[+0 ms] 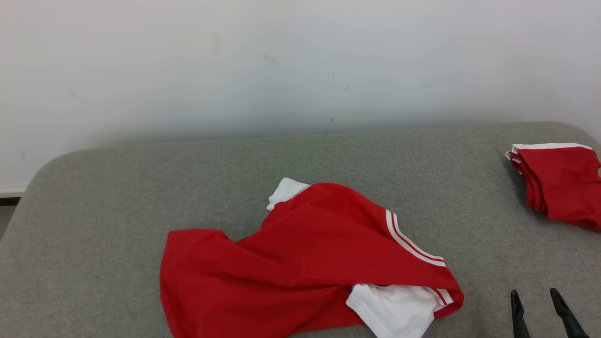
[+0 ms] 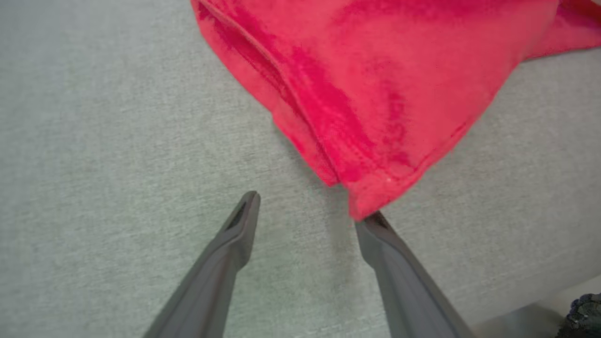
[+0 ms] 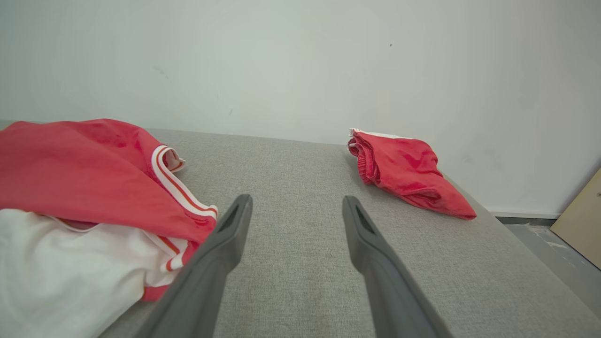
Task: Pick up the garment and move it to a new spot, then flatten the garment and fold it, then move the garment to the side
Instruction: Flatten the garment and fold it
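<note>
1. A grey fabric-covered bench (image 1: 94, 211) with rounded corners stands against a plain white wall (image 1: 300, 61) that carries a few faint scuffs.
2. The left tool (image 2: 312, 206) is over bare bench fabric, its fingers wide apart with nothing between them. One fingertip touches a red corner of the garment.
3. The garment (image 1: 291, 253), red with white parts and white-striped trim, lies crumpled at the middle of the bench, toward the near edge. Its long axis runs across the bench from left to right. One white part points to the far side, and another lies at the near right end.
4. The right tool (image 1: 535, 293) is just right of the garment, fingers wide, gripping nothing.
5. A second red garment (image 1: 563, 183), folded, rests at the far right of the bench, well apart from the first.
6. Past the bench's right edge are grey floor (image 3: 540, 239) and a tan board (image 3: 582, 220).
</note>
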Motion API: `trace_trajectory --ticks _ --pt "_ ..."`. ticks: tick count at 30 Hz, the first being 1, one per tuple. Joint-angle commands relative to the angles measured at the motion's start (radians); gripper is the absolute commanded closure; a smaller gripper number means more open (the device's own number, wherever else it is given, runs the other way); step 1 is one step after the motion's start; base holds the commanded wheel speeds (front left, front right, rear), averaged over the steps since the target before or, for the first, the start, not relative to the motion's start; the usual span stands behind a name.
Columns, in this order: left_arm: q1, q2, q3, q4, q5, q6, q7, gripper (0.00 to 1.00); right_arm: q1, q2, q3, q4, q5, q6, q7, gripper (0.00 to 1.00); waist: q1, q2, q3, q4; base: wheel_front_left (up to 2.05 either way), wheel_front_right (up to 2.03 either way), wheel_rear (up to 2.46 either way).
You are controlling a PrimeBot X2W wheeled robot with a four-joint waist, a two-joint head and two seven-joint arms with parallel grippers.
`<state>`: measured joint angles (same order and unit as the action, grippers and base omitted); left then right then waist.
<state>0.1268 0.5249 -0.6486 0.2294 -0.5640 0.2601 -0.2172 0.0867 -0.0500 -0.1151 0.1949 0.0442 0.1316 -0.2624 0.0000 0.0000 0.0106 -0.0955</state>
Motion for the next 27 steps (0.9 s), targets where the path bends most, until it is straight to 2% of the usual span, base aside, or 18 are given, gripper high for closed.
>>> trace_trajectory --ticks 1,4,5,7,9,12,15,16,20,27 --pt "0.023 0.022 0.025 0.004 -0.015 0.022 -0.003 0.0 0.008 -0.002 -0.004 -0.002 0.0 -0.002 -0.003 0.0 0.0 0.0 0.0 -0.004 0.0 0.0 0.0" --pt "0.035 0.045 0.078 -0.038 -0.025 0.066 -0.022 0.0 0.016 -0.002 -0.002 -0.002 0.004 -0.002 -0.003 0.0 0.0 0.0 0.001 -0.01 0.0 0.0 0.0" --pt "0.036 0.049 0.113 -0.091 -0.02 0.096 -0.031 0.0 0.015 -0.002 0.001 -0.001 0.007 -0.002 -0.003 0.0 0.0 0.0 0.002 -0.015 0.0 0.0 0.0" --pt "0.034 0.059 0.135 -0.164 0.003 0.129 -0.036 0.0 0.012 -0.002 0.002 -0.001 0.009 -0.002 -0.003 0.0 0.0 0.0 0.002 -0.021 0.0 0.0 0.0" --pt "0.01 0.06 0.129 -0.243 0.034 0.135 -0.038 0.0 0.01 -0.002 0.002 -0.003 0.01 -0.002 -0.003 0.0 0.0 0.0 0.002 -0.026 0.0 0.0 0.0" --pt "-0.051 0.051 0.066 -0.318 0.092 0.1 -0.022 0.0 0.003 -0.002 0.008 0.0 0.007 -0.002 -0.003 0.0 0.0 0.0 0.007 -0.037 0.0 0.0 0.0" --pt "-0.131 0.012 -0.018 -0.346 0.144 0.047 0.012 0.0 -0.014 -0.002 0.013 -0.001 0.008 -0.002 -0.003 0.0 0.0 0.0 0.011 -0.056 0.0 0.0 0.0" --pt "-0.131 0.012 -0.018 -0.346 0.144 0.047 0.012 0.0 -0.014 -0.002 0.013 -0.001 0.008 -0.002 -0.003 0.0 0.0 0.0 0.011 -0.056 0.0 0.0 0.0" --pt "-0.238 -0.073 -0.119 -0.286 0.191 -0.031 0.036 0.0 -0.035 -0.002 0.02 -0.001 0.008 -0.002 -0.003 0.0 0.0 0.0 0.021 -0.097 0.0 0.0 0.0" --pt "-0.376 -0.204 -0.272 -0.084 0.26 -0.155 0.058 0.0 -0.064 -0.002 0.017 -0.004 0.015 -0.002 -0.003 0.0 0.0 0.0 0.054 -0.182 0.0 0.0 0.0"
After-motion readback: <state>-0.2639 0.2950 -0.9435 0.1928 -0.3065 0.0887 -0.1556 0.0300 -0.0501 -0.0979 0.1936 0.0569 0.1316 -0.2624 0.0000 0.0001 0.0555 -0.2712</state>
